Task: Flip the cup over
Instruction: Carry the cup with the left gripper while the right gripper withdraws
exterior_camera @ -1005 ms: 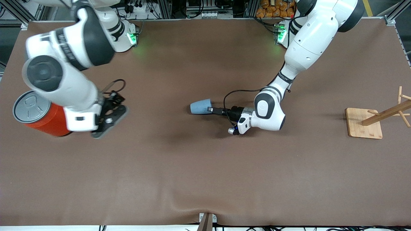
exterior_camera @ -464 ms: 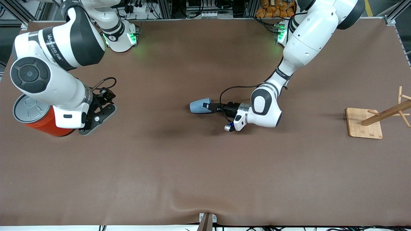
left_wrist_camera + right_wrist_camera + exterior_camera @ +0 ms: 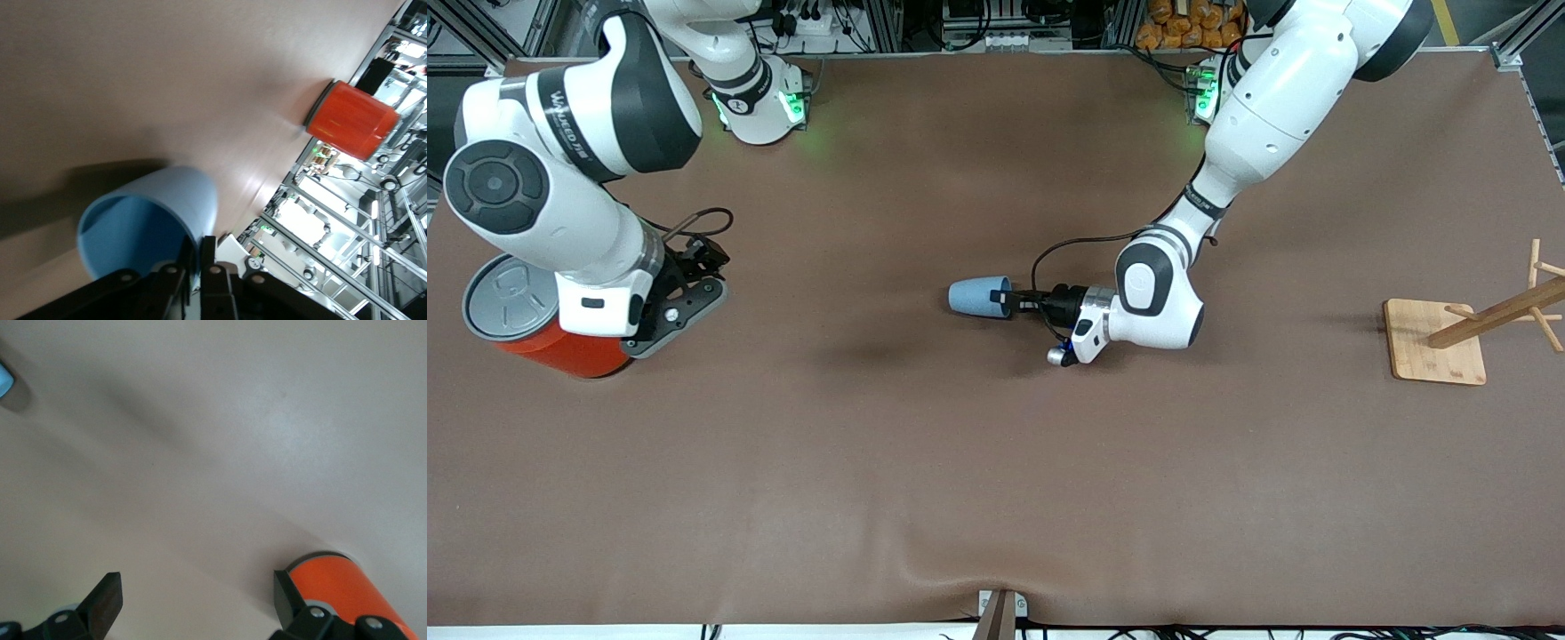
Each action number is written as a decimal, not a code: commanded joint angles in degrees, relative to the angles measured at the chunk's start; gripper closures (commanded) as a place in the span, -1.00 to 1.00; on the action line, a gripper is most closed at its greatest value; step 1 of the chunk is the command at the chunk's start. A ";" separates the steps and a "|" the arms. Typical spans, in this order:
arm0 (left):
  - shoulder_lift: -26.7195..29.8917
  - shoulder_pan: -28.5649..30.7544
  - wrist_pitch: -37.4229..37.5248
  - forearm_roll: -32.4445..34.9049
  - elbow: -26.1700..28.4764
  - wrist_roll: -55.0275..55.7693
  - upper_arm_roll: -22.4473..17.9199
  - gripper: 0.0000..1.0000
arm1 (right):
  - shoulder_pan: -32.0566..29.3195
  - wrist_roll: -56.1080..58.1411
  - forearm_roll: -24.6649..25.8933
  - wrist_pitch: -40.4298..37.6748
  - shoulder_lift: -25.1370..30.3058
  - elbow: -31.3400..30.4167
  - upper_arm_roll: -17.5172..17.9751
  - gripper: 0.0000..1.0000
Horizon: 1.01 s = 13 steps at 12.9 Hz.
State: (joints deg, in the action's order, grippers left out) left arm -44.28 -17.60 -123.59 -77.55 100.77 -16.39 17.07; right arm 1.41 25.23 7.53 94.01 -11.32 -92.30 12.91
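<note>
The light-blue cup [image 3: 976, 297] lies on its side at the table's middle, its mouth turned toward the left arm's end. My left gripper [image 3: 1003, 302] is shut on the cup's rim, one finger inside and one outside. In the left wrist view the cup [image 3: 150, 217] fills the lower part, blue inside, with the wall pinched between my fingers [image 3: 211, 253]. My right gripper [image 3: 694, 277] is open and empty beside the orange can [image 3: 543, 333] at the right arm's end. The right wrist view shows its fingertips [image 3: 107, 597] wide apart over bare table.
The big orange can with a grey lid also shows in the left wrist view [image 3: 352, 120] and the right wrist view [image 3: 347, 590]. A wooden rack on a square base [image 3: 1436, 342] stands at the left arm's end. The brown table cover has a small wrinkle near the front edge [image 3: 925, 556].
My left gripper advanced onto the cup's rim and closed on it, nudging the cup slightly toward the right arm's end. My right arm drew back toward the orange can.
</note>
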 commanded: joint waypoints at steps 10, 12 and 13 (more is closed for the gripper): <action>9.56 1.95 -1.12 31.17 -14.45 40.78 -6.26 1.00 | -6.68 -6.36 -1.81 -1.55 1.83 4.24 0.88 -1.00; 11.67 1.78 -1.12 46.18 -14.55 48.62 -9.06 1.00 | -6.68 -17.01 -6.09 -3.91 2.00 4.15 0.80 -1.00; 11.68 2.13 -0.77 54.52 -14.37 49.00 -9.59 1.00 | -6.77 -19.67 -6.47 -4.10 2.09 3.97 0.80 -1.00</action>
State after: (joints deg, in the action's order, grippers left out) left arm -34.02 -15.29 -124.54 -33.83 85.80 29.21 9.10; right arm -4.76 11.79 3.63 91.15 -10.66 -87.69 13.44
